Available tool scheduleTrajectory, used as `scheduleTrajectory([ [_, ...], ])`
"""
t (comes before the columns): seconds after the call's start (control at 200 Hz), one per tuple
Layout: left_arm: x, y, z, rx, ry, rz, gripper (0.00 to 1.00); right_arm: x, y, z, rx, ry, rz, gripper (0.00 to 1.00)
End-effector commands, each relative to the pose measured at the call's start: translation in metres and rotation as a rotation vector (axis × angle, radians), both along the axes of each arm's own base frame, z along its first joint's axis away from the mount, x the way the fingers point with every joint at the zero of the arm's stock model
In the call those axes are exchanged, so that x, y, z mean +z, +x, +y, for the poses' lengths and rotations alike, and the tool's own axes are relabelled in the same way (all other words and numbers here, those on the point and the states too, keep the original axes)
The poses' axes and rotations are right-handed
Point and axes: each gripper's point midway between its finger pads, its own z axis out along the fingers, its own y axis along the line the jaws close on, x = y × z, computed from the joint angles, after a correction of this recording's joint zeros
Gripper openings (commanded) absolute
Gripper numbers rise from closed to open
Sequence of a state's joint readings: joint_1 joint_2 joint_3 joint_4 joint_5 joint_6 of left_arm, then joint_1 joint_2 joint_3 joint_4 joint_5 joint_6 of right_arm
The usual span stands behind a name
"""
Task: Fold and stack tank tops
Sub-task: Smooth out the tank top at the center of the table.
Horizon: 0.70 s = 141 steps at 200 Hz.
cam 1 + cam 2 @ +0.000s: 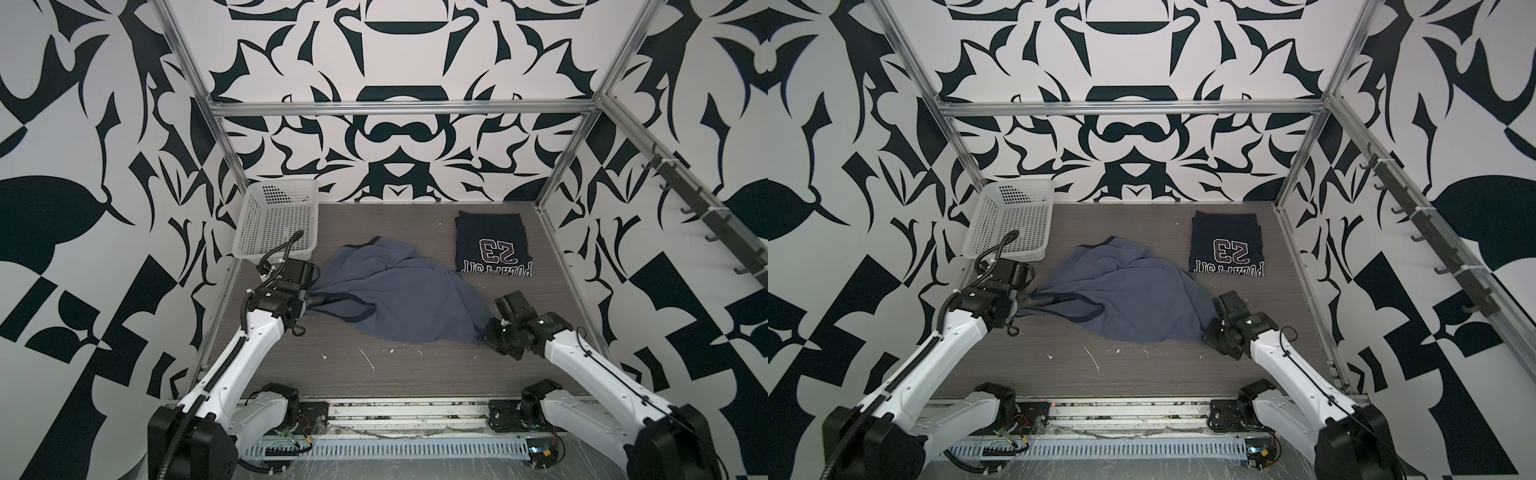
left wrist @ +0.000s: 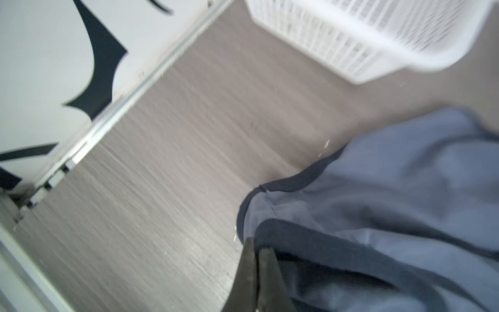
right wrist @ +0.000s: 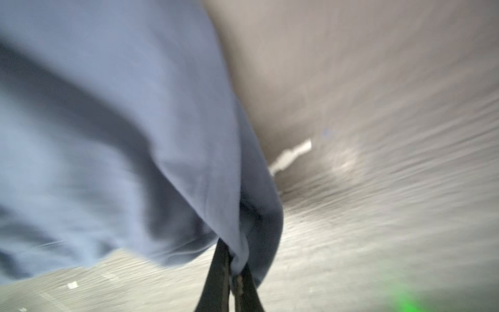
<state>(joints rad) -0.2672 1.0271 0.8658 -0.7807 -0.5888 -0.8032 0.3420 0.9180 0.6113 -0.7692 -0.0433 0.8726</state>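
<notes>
With jaws pressed together, pinching the rumpled grey top on the table, left gripper on dark trim, right gripper on plain soft edge, near the square-folded navy top, far right.

Lab robot cell: aluminium extrusion frame, black-and-white patterned panels, slotted cable duct, exposed wiring by the desk.

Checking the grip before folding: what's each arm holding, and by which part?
Both hold the grey-blue tank top: left jaws on its dark-trimmed edge, right jaws on a plain fold at its opposite side.
</notes>
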Motion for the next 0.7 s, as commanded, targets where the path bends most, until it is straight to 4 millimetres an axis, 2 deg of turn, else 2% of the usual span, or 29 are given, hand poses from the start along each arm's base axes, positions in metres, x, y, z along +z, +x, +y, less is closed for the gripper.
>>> scheduleTrajectory([
  [0.0,0.055,-0.004,0.018,0.03,0.06,-0.122,0.0,0.072,0.017,-0.033,-0.005,-0.166,-0.177,0.0],
  [0.145,0.133,-0.015,0.032,0.066,0.086,-0.333,0.0,0.161,0.027,-0.064,-0.065,-0.265,-0.372,0.0],
  [0.255,0.189,-0.032,0.042,0.098,0.08,-0.509,0.0,0.217,0.033,-0.07,-0.086,-0.272,-0.513,0.0],
  [0.335,0.216,-0.04,0.045,0.094,0.089,-0.569,0.0,0.249,0.038,-0.07,-0.093,-0.268,-0.581,0.0],
  [0.395,0.23,-0.039,0.046,0.094,0.097,-0.589,0.0,0.267,0.042,-0.07,-0.098,-0.262,-0.631,0.0],
  [0.505,0.233,-0.025,0.041,0.076,0.111,-0.561,0.0,0.291,0.058,-0.07,-0.106,-0.286,-0.693,0.0],
  [0.7,0.24,0.022,0.03,0.048,0.149,-0.532,0.0,0.326,0.116,-0.065,-0.092,-0.294,-0.758,0.0],
])
